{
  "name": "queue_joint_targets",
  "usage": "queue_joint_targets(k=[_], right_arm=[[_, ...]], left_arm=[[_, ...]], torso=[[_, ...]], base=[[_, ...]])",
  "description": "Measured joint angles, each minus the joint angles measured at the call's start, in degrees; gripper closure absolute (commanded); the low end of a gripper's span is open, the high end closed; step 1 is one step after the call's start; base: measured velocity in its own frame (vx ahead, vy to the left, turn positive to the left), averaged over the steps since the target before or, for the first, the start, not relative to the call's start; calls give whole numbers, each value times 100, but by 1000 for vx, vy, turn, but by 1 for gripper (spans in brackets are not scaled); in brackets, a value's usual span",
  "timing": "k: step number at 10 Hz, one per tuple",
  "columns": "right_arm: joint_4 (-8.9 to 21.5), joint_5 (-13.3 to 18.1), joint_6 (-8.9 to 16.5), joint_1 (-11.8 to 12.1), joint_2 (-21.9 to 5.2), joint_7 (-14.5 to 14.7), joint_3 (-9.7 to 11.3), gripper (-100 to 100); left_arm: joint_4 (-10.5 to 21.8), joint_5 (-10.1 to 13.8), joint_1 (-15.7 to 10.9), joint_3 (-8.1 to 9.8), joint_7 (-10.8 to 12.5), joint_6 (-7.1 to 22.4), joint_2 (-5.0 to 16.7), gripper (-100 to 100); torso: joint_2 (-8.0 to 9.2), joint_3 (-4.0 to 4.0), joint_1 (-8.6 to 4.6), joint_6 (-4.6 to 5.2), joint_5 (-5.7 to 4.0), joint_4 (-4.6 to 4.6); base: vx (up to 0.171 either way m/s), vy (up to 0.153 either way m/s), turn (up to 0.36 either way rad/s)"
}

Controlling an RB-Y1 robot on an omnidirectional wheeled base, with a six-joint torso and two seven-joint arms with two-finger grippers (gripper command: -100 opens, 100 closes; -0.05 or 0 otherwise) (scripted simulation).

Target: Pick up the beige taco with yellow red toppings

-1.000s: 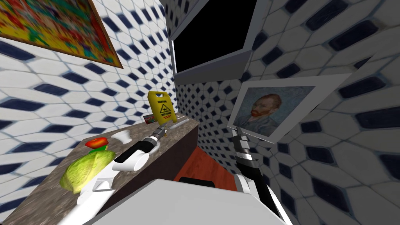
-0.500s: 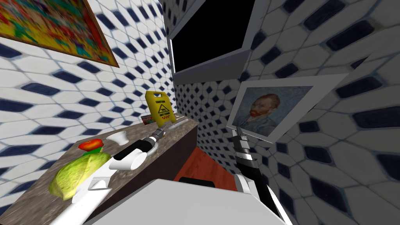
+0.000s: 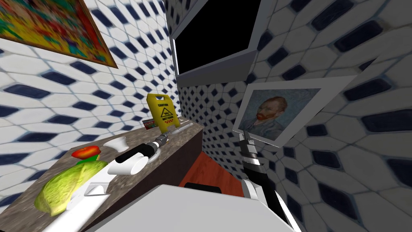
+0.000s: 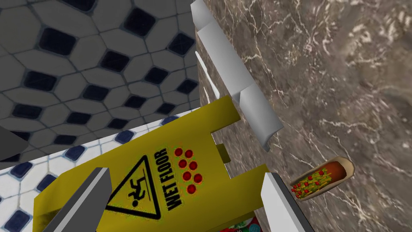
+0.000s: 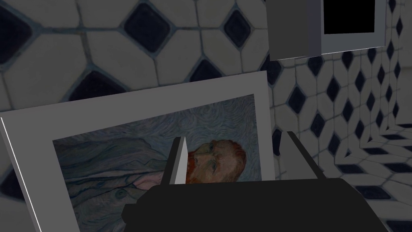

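Note:
The taco (image 4: 322,177), a beige shell with yellow and red toppings, lies on the brown marbled counter (image 4: 342,80). It is just outside one finger of my left gripper (image 4: 185,201), which stands open. Between the fingers (image 4: 90,195) I see the yellow wet-floor sign (image 4: 161,181), standing close ahead on the counter. In the head view my left gripper (image 3: 165,135) reaches over the counter (image 3: 177,149) to the foot of the sign (image 3: 161,112). My right gripper (image 5: 239,161) is open, and in the head view it is raised (image 3: 243,136) in front of a framed portrait.
A long white object (image 4: 237,80) lies on the counter beyond the sign. Nearer me on the counter are a lettuce (image 3: 64,187), a red and green item (image 3: 85,153) and a white bowl (image 3: 116,143). Tiled walls close in at the left and behind. The red-brown floor (image 3: 209,173) lies right of the counter.
The whole head view has shifted: the counter's things sit further left, so my head or body has turned. My left gripper stays at the sign's foot. The right arm has not moved.

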Motion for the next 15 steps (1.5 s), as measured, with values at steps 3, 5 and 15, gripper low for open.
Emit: queue_joint_targets(k=[3, 5, 15], right_arm=[[0, 0, 0, 0, 0, 0, 0, 0], [0, 0, 0, 0, 0, 0, 0, 0], [0, 0, 0, 0, 0, 0, 0, 0]], left_arm=[[48, 161, 18, 89, -76, 421, 131, -100], [113, 377, 50, 204, -133, 727, 327, -100], [254, 942, 298, 575, -378, 2208, 824, -100]], torso=[[0, 0, 1, 0, 0, 0], [-4, -2, 1, 0, 0, -1], [-9, -5, 7, 1, 1, -2]], base=[[22, -4, -46], [23, 0, -16], [31, 7, -66]])
